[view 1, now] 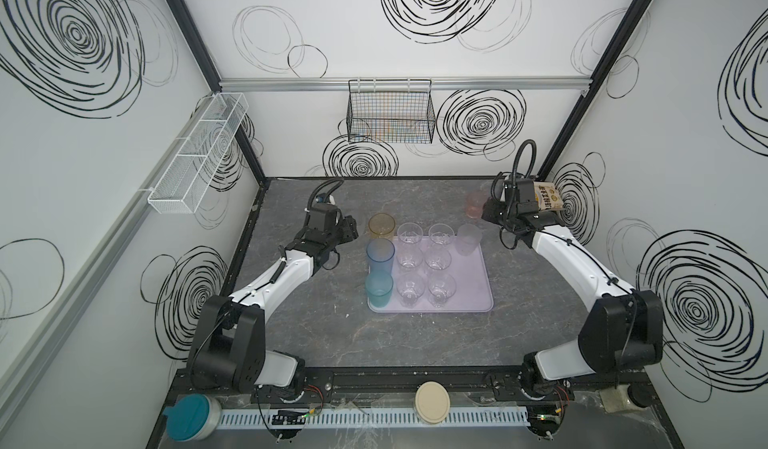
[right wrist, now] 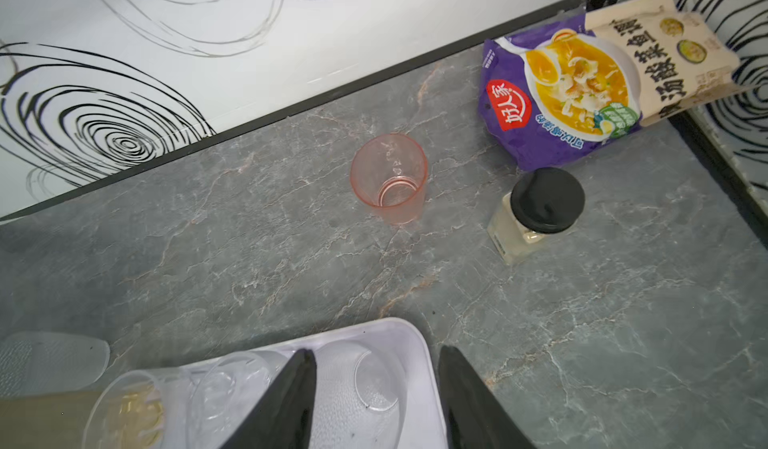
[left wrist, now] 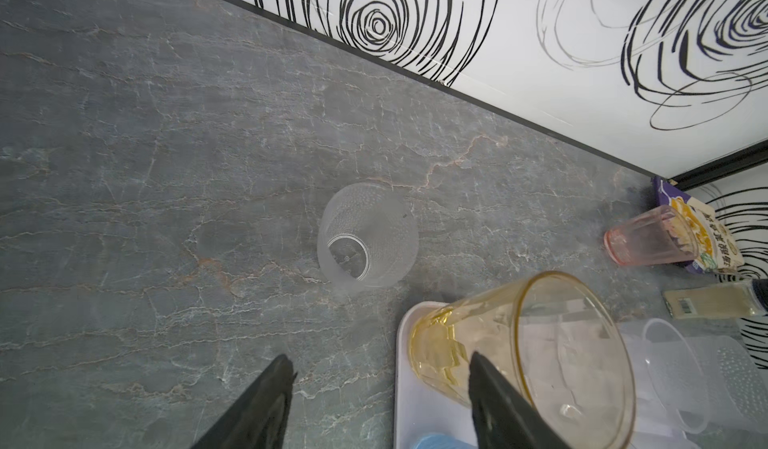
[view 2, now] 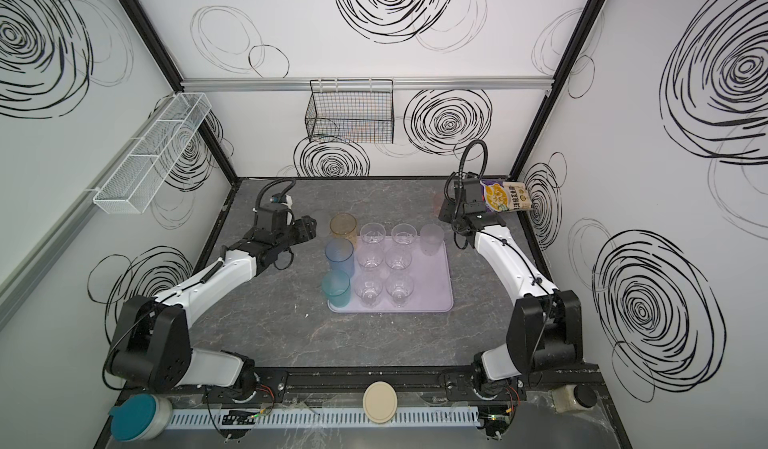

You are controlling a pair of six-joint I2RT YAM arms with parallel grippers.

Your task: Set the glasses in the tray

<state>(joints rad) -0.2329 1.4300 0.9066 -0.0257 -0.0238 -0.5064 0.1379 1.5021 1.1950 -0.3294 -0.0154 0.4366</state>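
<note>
While the grey table (view 1: pixel 316 334) bears the lilac tray (view 1: pixel 473 285) with ten glasses (view 1: pixel 438 258) upright in it, two more stand off it and both grippers are released.

In the tray, the amber glass (view 1: pixel 381 226), blue glass (view 1: pixel 380 256) and teal glass (view 1: pixel 379 289) fill the left column, six clear glasses (view 1: pixel 409 258) fill the two middle columns, and the corner frosted glass (view 1: pixel 468 239) stands at the far right. The left gripper (left wrist: pixel 380 359), jaws spread and empty, hovers just beside the amber glass, and the loose frosted glass (left wrist: pixel 368 235) stands on the table ahead of it. The right gripper (right wrist: pixel 376 351), jaws apart and grasping nothing, hangs above the corner frosted glass. The pink glass (right wrist: pixel 388 177) stands on the table beyond the tray, near a purple soup pouch (right wrist: pixel 582 94) and a small cream bottle (right wrist: pixel 536 214).
</note>
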